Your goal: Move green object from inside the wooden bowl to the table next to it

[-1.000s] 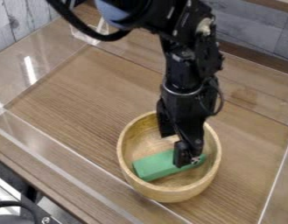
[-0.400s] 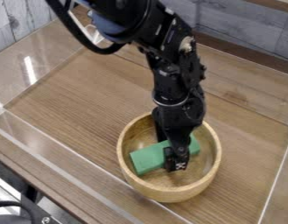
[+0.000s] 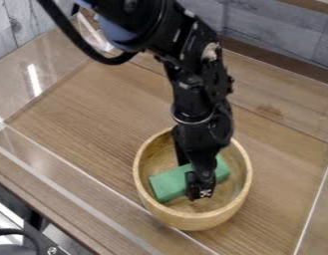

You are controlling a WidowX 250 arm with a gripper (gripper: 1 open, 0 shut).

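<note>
Nearest us sits the wooden bowl (image 3: 193, 204) on the table (image 3: 87, 120), with the green object (image 3: 177, 180) lying flat inside, its long axis running near-left to far-right. Our gripper (image 3: 199, 187) points straight down into the bowl over the block's right half, fingers spread wide and holding nothing. We judge they must straddle the block's short width before closing.

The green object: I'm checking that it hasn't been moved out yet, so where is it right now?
The green object lies inside the wooden bowl, low and right of centre in the camera view, with the open gripper down over its right end.
</note>
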